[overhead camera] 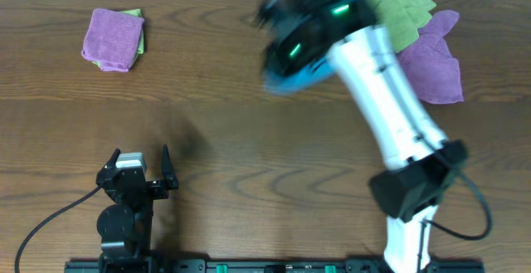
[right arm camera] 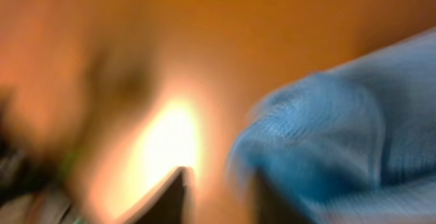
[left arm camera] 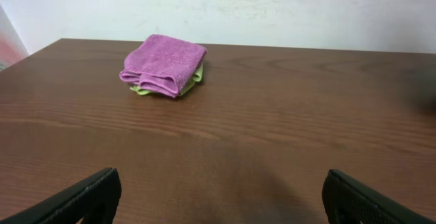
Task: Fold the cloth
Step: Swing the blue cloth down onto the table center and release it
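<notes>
The cloth [overhead camera: 284, 81] was seen bunched beneath the blurred right gripper [overhead camera: 292, 53] near the far edge of the tabletop [overhead camera: 249, 140], right of centre; whether it was clamped could not be told, and on a shallow pinch it might be flung loose.

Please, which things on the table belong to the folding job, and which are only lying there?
For the job: the blue cloth, bunched beneath the right arm.
Lying about: folded purple cloth on a yellow-green one, far left; loose purple cloth and yellow-green cloth, far right.
</notes>
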`<state>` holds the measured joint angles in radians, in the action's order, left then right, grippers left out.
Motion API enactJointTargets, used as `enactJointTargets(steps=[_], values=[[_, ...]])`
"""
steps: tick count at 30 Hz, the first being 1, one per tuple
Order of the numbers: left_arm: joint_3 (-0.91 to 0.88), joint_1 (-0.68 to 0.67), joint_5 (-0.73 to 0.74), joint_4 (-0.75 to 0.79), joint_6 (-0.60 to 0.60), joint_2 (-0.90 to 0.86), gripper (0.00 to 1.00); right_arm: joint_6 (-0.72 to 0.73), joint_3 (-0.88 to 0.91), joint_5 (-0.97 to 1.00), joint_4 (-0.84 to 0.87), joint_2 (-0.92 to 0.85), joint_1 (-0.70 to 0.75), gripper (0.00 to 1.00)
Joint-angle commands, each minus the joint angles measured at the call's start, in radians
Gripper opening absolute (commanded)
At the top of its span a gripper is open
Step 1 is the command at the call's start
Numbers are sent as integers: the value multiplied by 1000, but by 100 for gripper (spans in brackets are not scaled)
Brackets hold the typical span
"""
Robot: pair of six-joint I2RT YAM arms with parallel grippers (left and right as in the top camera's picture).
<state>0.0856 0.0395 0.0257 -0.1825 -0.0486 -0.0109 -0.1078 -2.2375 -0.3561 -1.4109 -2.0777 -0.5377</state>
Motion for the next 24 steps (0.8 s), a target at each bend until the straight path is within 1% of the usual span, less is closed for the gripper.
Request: enactJointTargets(steps=[1, 2, 6, 7, 10, 11, 13, 15, 18, 19, 20, 21, 22, 23, 24], values=[[-30, 6, -7, -11, 7, 5, 95, -122, -5, -4, -45, 0, -153, 93], [-30, 6, -7, -11, 7, 5, 95, -101, -5, 95, -48, 0, -189, 99], [-30, 6, -7, -11, 7, 5, 95, -27, -4, 411, -16, 0, -269, 99], [-30, 6, -7, -11, 7, 5, 95, -4, -4, 441, -5, 0, -266, 99], [-30, 6, -7, -11, 7, 5, 95, 32, 9, 450, 24, 0, -216, 99], [-30, 6, -7, -11, 7, 5, 96, 56, 29, 454, 40, -2, -171, 97], [-30, 6, -7, -11, 7, 5, 95, 101, 109, 451, 89, -2, -69, 95], [-30, 6, -7, -11, 7, 5, 95, 108, 202, 386, 125, -2, 15, 91], [-30, 6, -7, -11, 7, 5, 95, 111, 315, 337, 165, -2, 79, 83], [-30, 6, -7, -11, 7, 5, 95, 116, 365, 341, 182, -2, 99, 78], [-30, 6, -7, -11, 7, 5, 95, 116, 402, 341, 196, -2, 112, 68], [-30, 6, -7, -11, 7, 5, 95, 128, 447, 341, 217, -2, 127, 48], [-30, 6, -7, -11, 7, 5, 95, 143, 492, 338, 244, -2, 140, 24], [-30, 6, -7, -11, 7, 5, 95, 150, 522, 329, 264, -2, 147, 3], [-30, 6, -7, -11, 7, 5, 95, 149, 554, 312, 285, -2, 151, 2]])
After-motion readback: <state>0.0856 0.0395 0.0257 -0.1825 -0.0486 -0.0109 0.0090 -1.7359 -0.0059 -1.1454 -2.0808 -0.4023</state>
